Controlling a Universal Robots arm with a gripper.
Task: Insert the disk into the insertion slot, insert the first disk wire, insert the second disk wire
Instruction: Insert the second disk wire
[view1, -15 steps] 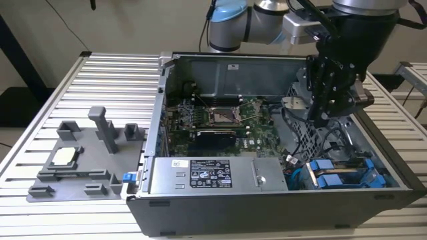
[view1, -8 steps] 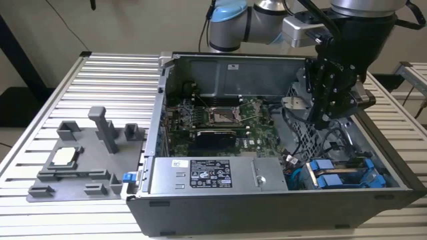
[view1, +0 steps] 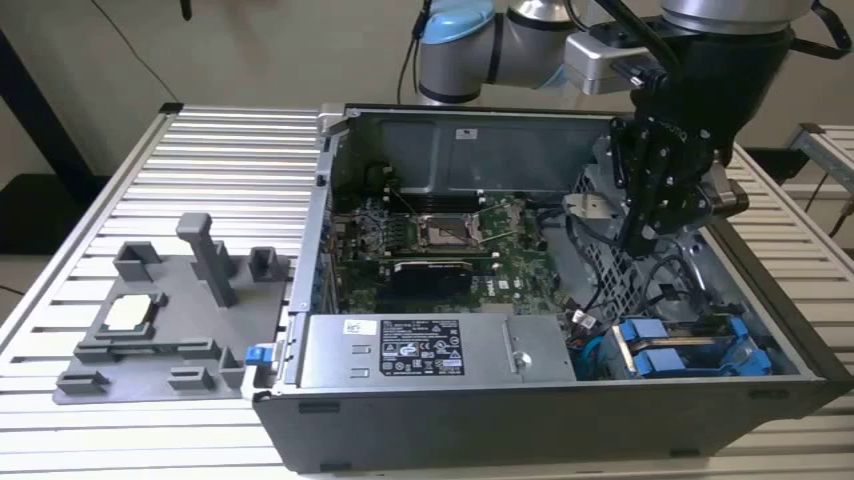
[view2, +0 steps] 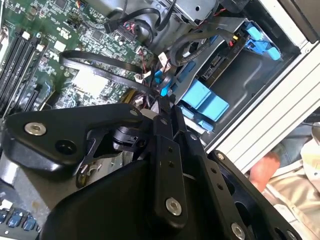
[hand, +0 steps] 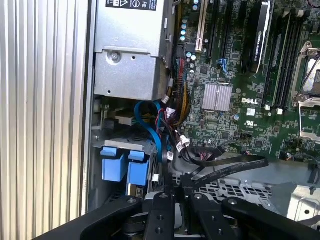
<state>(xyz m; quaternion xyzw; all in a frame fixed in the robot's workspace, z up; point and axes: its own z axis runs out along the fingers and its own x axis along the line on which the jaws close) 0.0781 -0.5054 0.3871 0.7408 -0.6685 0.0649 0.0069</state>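
Blue plastic marks the disk (view1: 657, 360): its carrier sits down in the bay at the corner of the open case (view1: 534, 410), toward the exterior view's lower right, and in both wrist views its blue tabs (view2: 205, 100) (hand: 125, 167) lie seated in the slot. So the insertion looks done, and the wiring is the work in hand. The end effector (view1: 635, 243) hangs inside the case, just above the loose wires beside the bay. In the second wrist view it (view2: 162, 102) is closed to a narrow pinch among black wires (view2: 100, 67) and small blue connectors; whether a wire end is caught in that pinch I cannot make out. The first wrist view shows the tips (hand: 179, 189) near a blue wire (hand: 152, 125) that curves down toward the carrier. The risk lies in the crowding – several wires cross here, so a neighbouring loop could snag on the linkage and get dragged. A connector that meets the disk's port tilted could jam or bend – and the board (view1: 414, 240) lies close enough to be struck.
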